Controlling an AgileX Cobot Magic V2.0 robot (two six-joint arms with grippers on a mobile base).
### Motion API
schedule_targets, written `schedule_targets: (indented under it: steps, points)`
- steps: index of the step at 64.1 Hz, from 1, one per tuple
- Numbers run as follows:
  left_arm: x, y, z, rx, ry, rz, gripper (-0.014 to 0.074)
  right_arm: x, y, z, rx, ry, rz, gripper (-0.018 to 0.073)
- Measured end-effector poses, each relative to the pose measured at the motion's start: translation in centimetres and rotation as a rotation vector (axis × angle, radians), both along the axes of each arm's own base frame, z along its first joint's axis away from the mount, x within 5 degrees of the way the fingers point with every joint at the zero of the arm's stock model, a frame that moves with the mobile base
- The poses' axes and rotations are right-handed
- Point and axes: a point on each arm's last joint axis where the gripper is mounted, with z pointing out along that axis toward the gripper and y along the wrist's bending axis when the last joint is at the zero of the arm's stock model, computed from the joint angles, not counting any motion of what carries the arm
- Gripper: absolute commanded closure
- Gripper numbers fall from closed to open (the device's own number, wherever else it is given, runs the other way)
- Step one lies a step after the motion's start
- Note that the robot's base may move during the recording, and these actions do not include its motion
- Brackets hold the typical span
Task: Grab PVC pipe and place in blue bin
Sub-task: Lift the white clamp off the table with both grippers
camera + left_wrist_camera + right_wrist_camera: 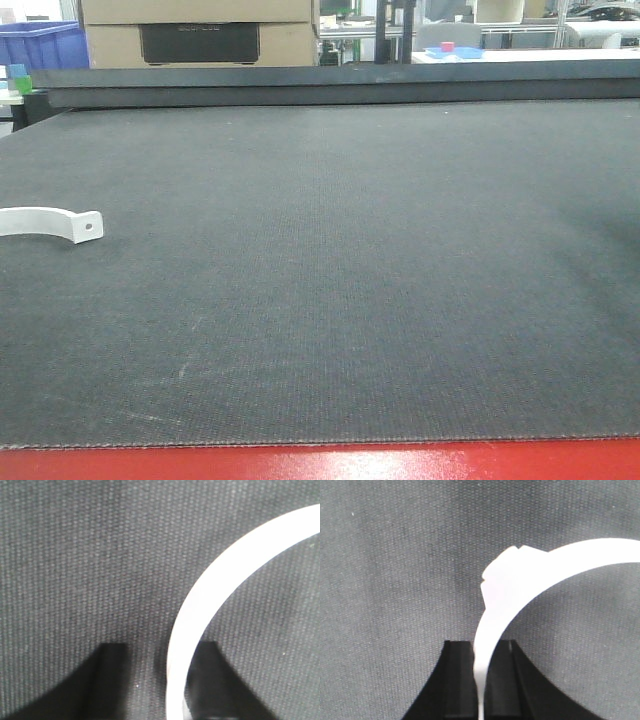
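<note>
Between the dark fingers of the right gripper (482, 645) a white PVC strip (520, 575) stands edge-on. The jaws are clamped on its thin near end, and its arc curls away to the right above the dark mat (385, 580). Whether it hangs clear of the mat cannot be told.

The left gripper (160, 647) is unclenched. Its jaws stand apart and a second white arc (225, 575) runs between them, close against the right-hand jaw, with bare mat on the other side.

The front view shows neither arm. It shows a curved white clamp (60, 222) with a screw hole, lying flat at the near left edge of the mat. This is probably the piece under the left wrist, though that is not certain. The blue bin (40, 45) sits far left, beyond the table's far edge.

The step in hand looks like carrying the right-hand piece to the bin. The hold is at the very tip of a long curve, so the free end is likely to swing and lever against the pads. To do it well:

- Raise the piece well clear of the mat first.
- Travel slowly toward the far left, keeping away from the left arm's side.
- Let go low over the bin.
</note>
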Motion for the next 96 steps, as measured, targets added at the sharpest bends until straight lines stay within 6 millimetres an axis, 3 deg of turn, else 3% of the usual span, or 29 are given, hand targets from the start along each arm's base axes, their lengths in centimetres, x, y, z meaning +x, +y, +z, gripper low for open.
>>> schedule_targets:
  steps: [4,22,35,49,60,74,84,96]
  points:
    - [-0.1,0.0,0.0,-0.003,0.007,0.001,0.0709,0.0,0.0,0.0,0.0,0.0,0.0,0.0727]
    - [-0.7,-0.5,1.2,-0.047,0.024,-0.009,0.0707,0.0,0.0,1.1,-0.005,-0.037,-0.001,0.0727]
    - [-2.4,-1.0,6.5,-0.045,-0.136,-0.007,0.0707,-1.2,0.4,4.0,-0.029,-0.161,-0.006,0.0727]
    - [-5.2,-1.7,12.9,-0.005,-0.417,-0.005,0.0707,-2.7,0.6,9.0,-0.109,-0.483,-0.03,0.0727]
    - [-7.7,-2.5,15.1,-0.014,-0.684,0.027,0.0707,-4.0,0.8,12.1,-0.171,-0.742,-0.057,0.0727]
    - [-11.8,-5.2,15.5,-0.015,-0.974,-0.023,0.0707,-7.3,1.3,12.4,-0.231,-0.967,-0.09,0.0727]
    - [-15.1,-7.6,15.7,-0.053,-1.142,-0.113,0.0707,-11.0,2.1,12.1,-0.266,-1.095,-0.102,0.0727]
    - [-19.2,-8.0,17.3,-0.066,-1.312,-0.139,0.0707,-15.3,3.4,12.2,-0.318,-1.2,-0.044,0.0727]
